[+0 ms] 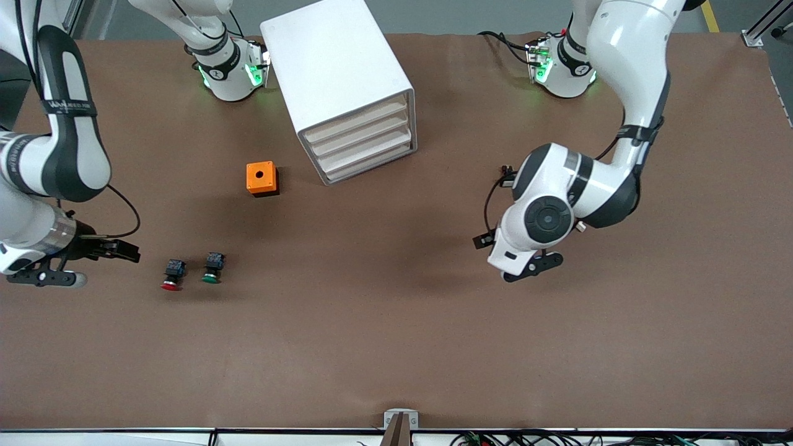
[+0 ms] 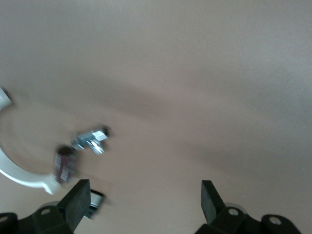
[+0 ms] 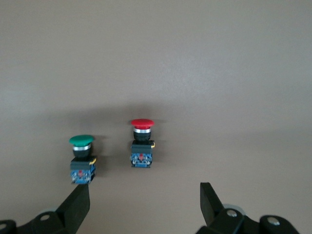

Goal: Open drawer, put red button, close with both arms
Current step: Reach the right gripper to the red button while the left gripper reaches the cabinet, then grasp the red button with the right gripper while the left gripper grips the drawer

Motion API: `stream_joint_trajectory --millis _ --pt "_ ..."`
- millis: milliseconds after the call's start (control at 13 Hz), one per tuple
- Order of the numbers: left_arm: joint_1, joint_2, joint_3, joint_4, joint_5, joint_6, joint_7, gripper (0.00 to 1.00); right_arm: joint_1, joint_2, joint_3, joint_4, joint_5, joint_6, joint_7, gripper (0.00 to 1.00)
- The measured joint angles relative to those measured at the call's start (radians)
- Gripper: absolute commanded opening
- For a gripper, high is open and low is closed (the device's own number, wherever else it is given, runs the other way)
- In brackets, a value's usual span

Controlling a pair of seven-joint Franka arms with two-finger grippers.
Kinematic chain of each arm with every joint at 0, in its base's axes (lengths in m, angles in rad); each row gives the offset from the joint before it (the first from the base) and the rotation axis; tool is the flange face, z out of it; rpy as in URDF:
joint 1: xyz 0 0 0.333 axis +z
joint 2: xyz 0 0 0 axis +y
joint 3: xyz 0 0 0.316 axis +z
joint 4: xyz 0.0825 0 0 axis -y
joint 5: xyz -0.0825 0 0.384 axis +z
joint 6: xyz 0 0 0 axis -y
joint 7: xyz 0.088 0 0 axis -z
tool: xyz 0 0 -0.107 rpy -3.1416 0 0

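Brown table (image 1: 396,347) fills the frame. White plastic drawer cabinet (image 1: 347,87) stands at upper centre, drawers shut. Left gripper (image 1: 526,263) hovers at centre right, right gripper (image 1: 93,257) at the middle edge by the buttons — both with fingers spread, holding nothing. Orange box (image 1: 261,178) sits beside the cabinet. Small red button (image 1: 173,274) lies lower down, just beside the green button (image 1: 213,268).

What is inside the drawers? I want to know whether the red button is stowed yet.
Unseen: all drawers are shut. The red button lies on the table.
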Motion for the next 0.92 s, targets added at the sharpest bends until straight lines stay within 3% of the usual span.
stream_joint_trajectory --millis 231,692,923 --pt "-0.070 0.056 0.000 0.033 -0.058 0.001 -0.251 1.00 0.000 0.037 0.001 -0.082 0.001 0.113 0.063 1.00" --pt "-0.167 0.099 0.000 0.041 -0.357 0.002 -0.794 1.00 0.016 0.144 0.010 -0.104 0.001 0.261 0.160 1.00" --pt "-0.218 0.109 0.000 0.041 -0.509 0.002 -0.956 1.00 0.027 0.189 0.011 -0.115 0.001 0.321 0.189 1.00"
